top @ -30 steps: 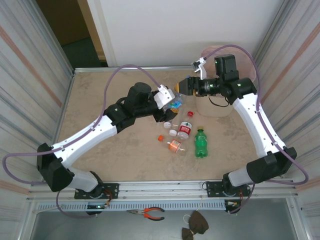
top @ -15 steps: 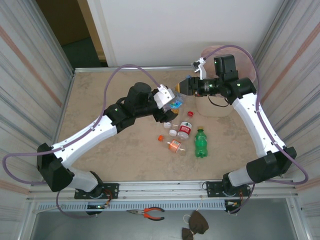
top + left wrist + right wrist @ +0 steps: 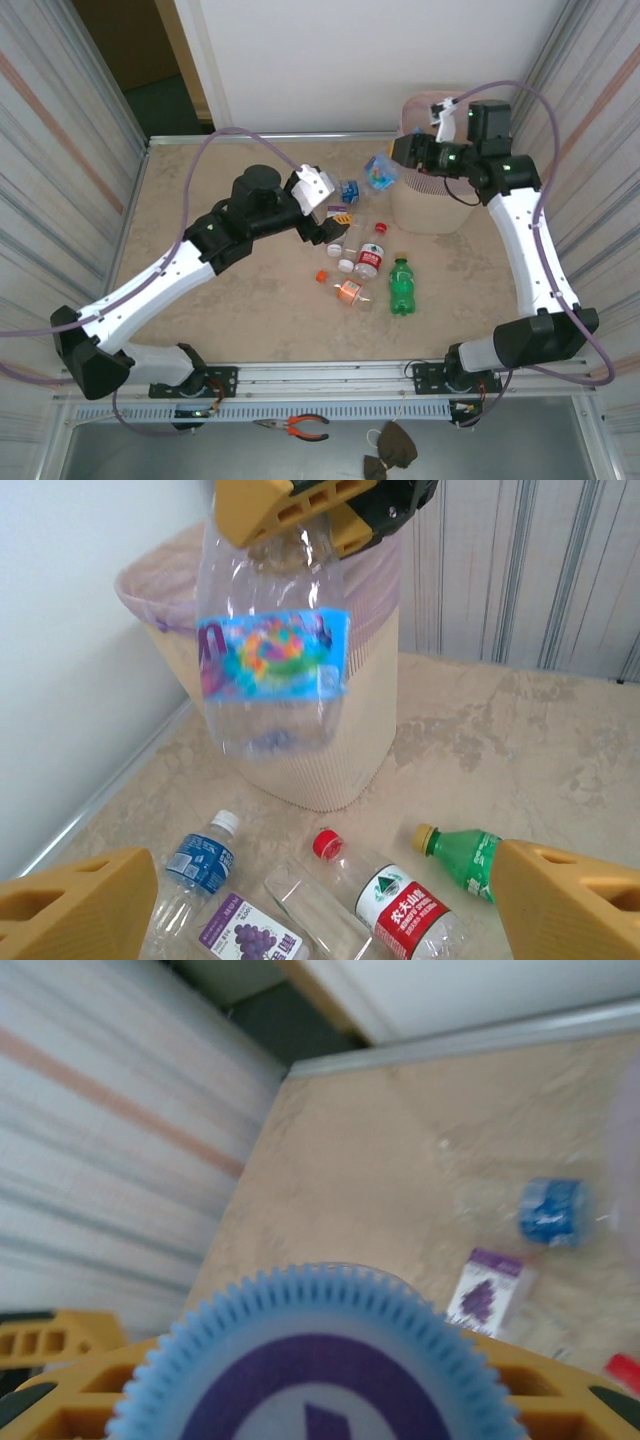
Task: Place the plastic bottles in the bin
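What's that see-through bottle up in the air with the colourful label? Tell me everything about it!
The clear bottle is thin, see-through plastic, seemingly empty, with a blue label printed in blurry bright colours around its middle. Its ribbed blue cap has a purple mark on top. The right arm's yellow fingers pinch its neck end; nothing else touches it. It hangs above the table beside the bin, not yet over it.
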